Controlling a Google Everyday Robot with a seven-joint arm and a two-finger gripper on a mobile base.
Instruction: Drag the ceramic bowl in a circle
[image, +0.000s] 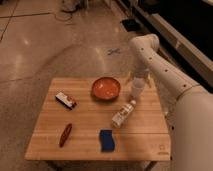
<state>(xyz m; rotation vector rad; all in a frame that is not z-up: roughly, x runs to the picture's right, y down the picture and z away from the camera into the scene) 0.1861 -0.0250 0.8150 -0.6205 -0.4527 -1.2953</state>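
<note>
Presently the ceramic bowl (106, 88) sits upright on the wooden surface (90, 120), toward the far edge and a little right of the middle as the camera sees it, its orange-red inside showing empty. The robot's white arm (160, 67) reaches in from the right side of the view and bends down to the far right part of the surface, where the hand (138, 82) hangs just to the right of the bowl and apart from it, directly over a small white cup (137, 93). The hand is open, but I cannot tell whether it touches the cup. A white bottle (123, 114) lies on its side in front of the cup, slanting toward the near edge. At the left, well apart from the bowl, lies a small dark box (65, 100) with white and red on it. Nearer the camera a reddish-brown oblong thing (65, 135) lies at the near left, and a blue block (106, 141) lies near the front edge at the middle. On the polished floor behind there is a blue cross mark (114, 51).
</note>
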